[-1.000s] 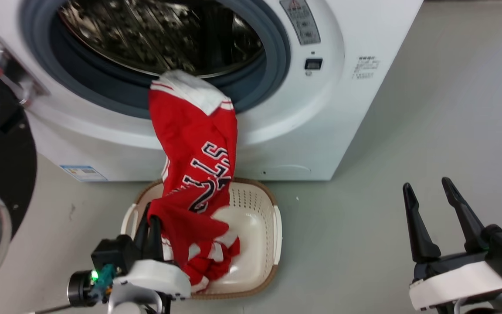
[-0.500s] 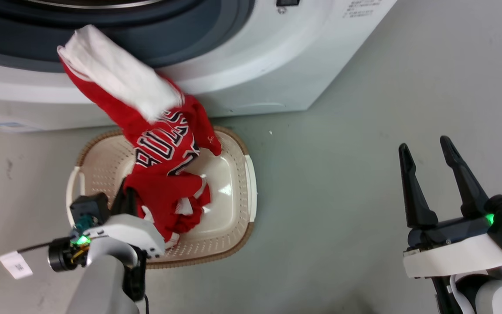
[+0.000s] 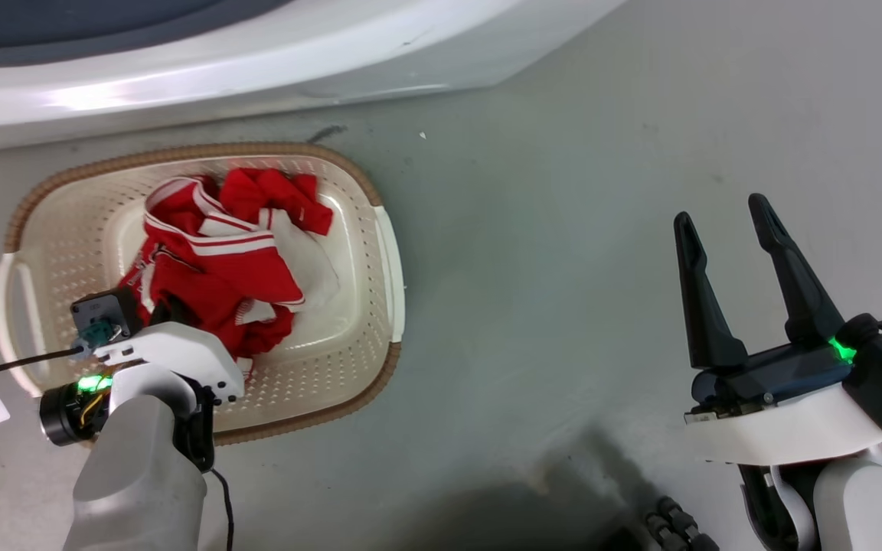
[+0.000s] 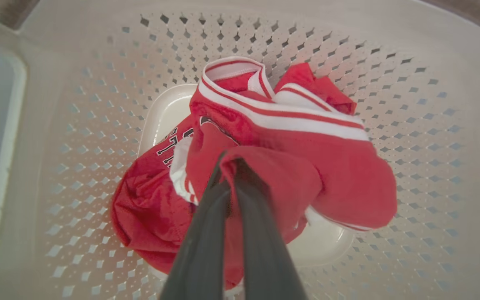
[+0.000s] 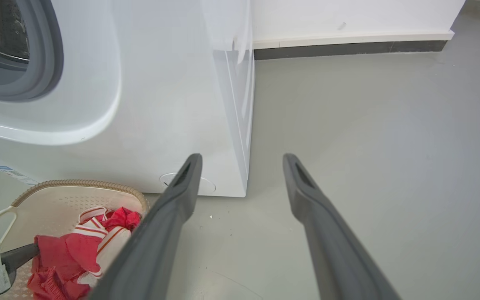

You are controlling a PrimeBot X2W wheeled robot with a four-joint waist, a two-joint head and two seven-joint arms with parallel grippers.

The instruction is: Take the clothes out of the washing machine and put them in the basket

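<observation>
The bright red soft garments with white striped trim (image 3: 211,268), draped from the porthole a second ago, are now bunched wholly inside the cream-white perforated plastic basket (image 3: 349,360). A fold at the heap's 7 o'clock edge is pinched by the left pincer (image 4: 228,160). The right pincer (image 3: 720,209) is held spread, well apart at 3 o'clock. The large white washing machine (image 3: 219,61) is seen beyond at 12 o'clock.

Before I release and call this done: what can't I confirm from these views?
Washing machine drum: cut off by the head view's top edge and the right wrist view's left edge.
Left gripper: tips of its fingers wrapped in the clothes, left wrist view.
Basket base: largely covered by the clothes.
</observation>
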